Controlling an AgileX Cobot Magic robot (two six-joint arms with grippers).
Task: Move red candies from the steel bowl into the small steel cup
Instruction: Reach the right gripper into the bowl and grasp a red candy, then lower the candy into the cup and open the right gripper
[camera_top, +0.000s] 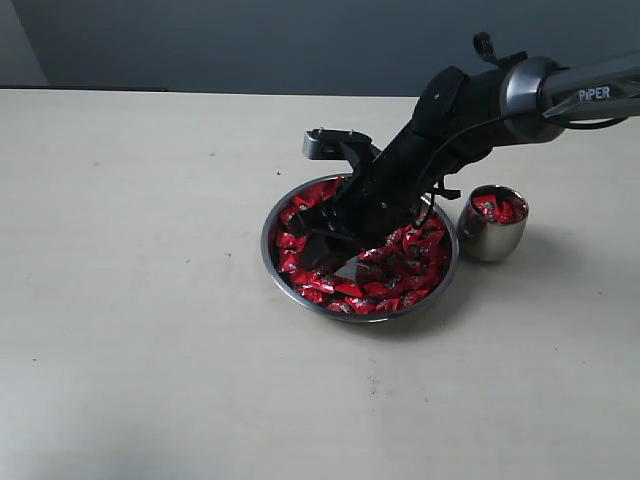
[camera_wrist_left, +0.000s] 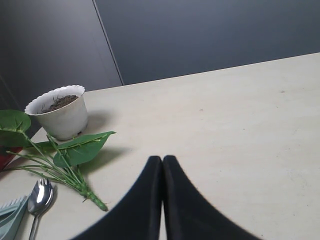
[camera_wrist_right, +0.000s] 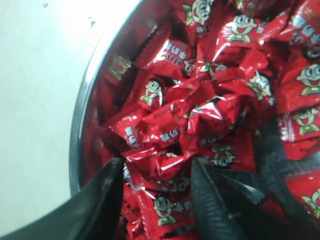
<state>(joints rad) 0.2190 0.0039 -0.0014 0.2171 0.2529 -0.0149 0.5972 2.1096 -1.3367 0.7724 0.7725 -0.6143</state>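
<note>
"PiPER", white lettering, on grey tube of right arm (camera_top: 600, 86), up and right of steel bowl (camera_top: 266, 246). Red candies (camera_wrist_right: 165, 125) in bowl: each wrapper carries cartoon face print, pale and dark, plus few pale characters beside it. Characters too blurred to read.

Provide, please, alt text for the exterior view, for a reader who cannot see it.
The right gripper, on a black arm coming from the right, dips into the red candies heaped in the wide steel bowl on a pale table. The small steel cup stands close by the bowl's right side, with a few red candies inside.
</note>
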